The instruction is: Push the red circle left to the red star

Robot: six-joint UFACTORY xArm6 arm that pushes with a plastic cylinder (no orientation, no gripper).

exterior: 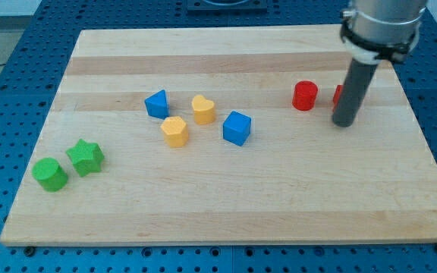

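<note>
The red circle (pixel 305 95) is a short red cylinder on the wooden board at the view's upper right. A second red block, the red star (pixel 338 95), sits just to its right and is mostly hidden behind my rod. My tip (pixel 344 121) rests on the board a little below and in front of the red star, to the lower right of the red circle and apart from it.
A blue triangle block (pixel 157 103), a yellow heart (pixel 202 109), a yellow hexagon (pixel 175 130) and a blue cube (pixel 237 127) cluster at the board's middle. A green cylinder (pixel 50 174) and a green star (pixel 86 157) sit at the lower left. The board's right edge (pixel 423 144) is near my rod.
</note>
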